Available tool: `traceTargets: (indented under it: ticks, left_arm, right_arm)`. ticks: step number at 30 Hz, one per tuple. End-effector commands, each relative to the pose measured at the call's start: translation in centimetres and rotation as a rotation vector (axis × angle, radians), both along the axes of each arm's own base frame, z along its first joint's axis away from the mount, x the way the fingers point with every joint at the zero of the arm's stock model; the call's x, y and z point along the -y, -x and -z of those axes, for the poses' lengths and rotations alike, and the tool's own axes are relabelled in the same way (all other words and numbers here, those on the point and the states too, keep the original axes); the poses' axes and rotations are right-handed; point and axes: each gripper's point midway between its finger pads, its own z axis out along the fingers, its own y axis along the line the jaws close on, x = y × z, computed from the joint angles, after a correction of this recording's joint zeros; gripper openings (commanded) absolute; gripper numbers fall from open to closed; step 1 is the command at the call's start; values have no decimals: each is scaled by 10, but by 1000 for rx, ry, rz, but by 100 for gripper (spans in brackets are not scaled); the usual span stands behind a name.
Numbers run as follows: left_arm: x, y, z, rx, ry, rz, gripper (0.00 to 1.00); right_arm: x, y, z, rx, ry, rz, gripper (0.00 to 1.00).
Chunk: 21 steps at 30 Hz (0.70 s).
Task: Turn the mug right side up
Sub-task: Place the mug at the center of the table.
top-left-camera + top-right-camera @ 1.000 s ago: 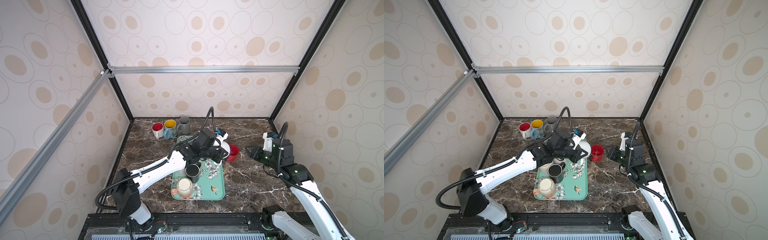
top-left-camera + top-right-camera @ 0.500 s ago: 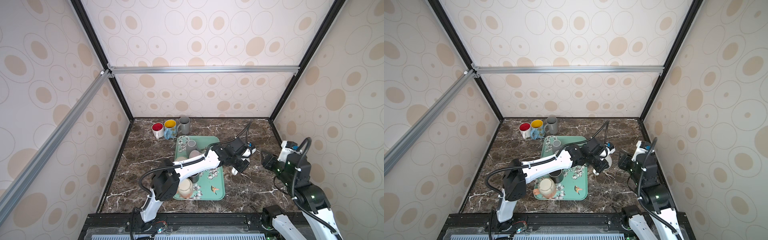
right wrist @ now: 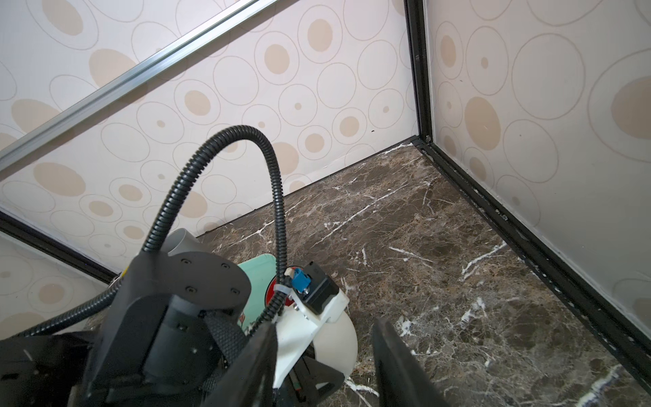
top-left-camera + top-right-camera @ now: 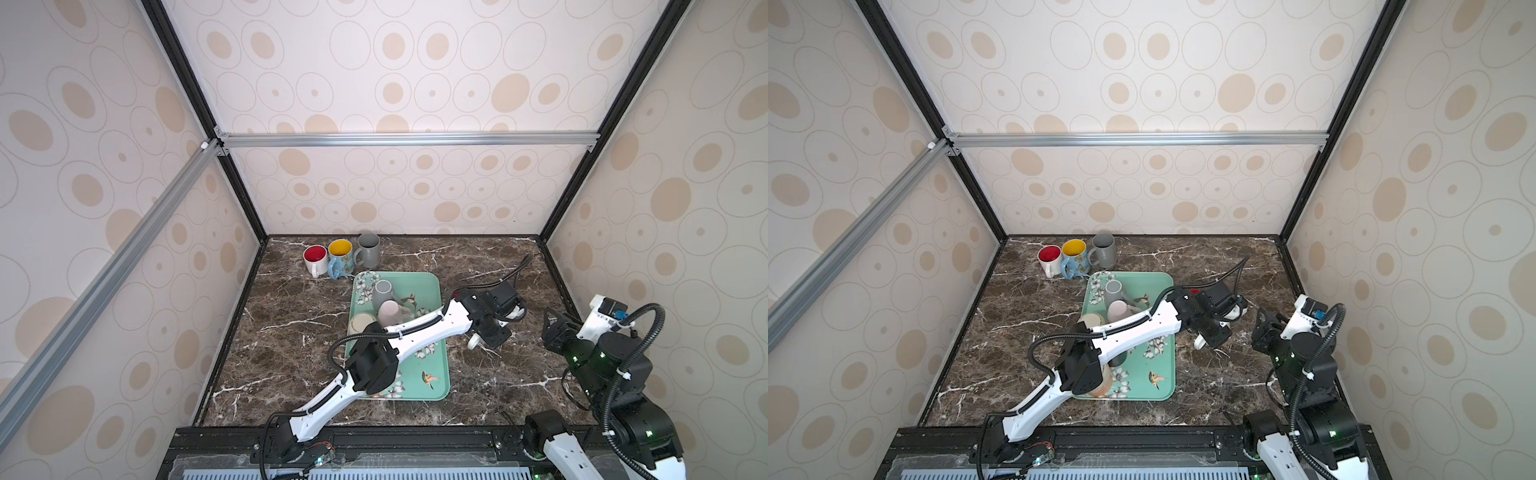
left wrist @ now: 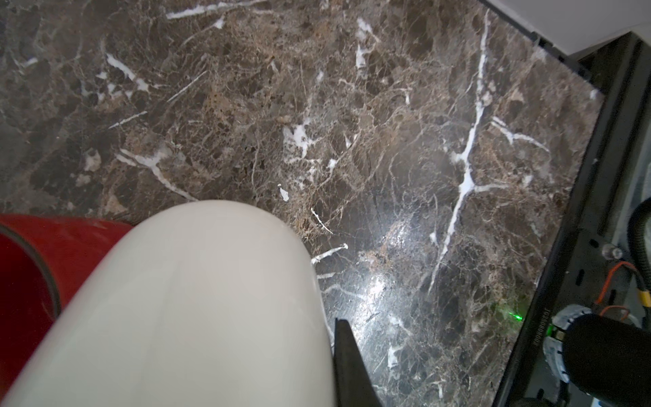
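Mug: the white mug [image 5: 197, 303] is just off the right edge of the tray [image 4: 419, 286], over the bare table [image 4: 291, 316]. In both top views the left wrist hides most of it. Which way up it is, and whether it touches the table, cannot be told.
Left jaws: the left gripper [image 4: 484, 336] reaches across the tray. Its jaws are closed on the mug, whose white body fills the left wrist view beside one black finger [image 5: 347, 363]. The exact grip spot is hidden.
Right jaws: the right gripper [image 4: 557, 324] is farther right of the tray than the mug, and apart from it. Its jaws are partly spread and hold nothing.
Red cup: the red cup [image 5: 28, 275] is just beside the mug, close to the tray's right edge.
On the tray: a grey mug [image 4: 382, 291], a pink mug [image 4: 390, 313] and a cream mug [image 4: 361, 324] are grouped in the tray's far left part.
Beyond the tray: a row of three mugs [image 4: 340, 255] stands upright on the table, just past the tray's far left corner.
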Motion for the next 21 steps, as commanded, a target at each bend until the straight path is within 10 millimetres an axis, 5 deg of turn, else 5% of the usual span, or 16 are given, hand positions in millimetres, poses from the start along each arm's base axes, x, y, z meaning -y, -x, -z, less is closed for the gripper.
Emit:
traceTargets:
  ticks: [1,21]
  left_arm:
    - [-11,-3,-22,80,-39,21,0]
    - [-34,-4,21,81,-210,18,1]
  right_arm:
    - [7,8,-9,31,35,21,47]
    - [4,7,-6,25,31,7,48]
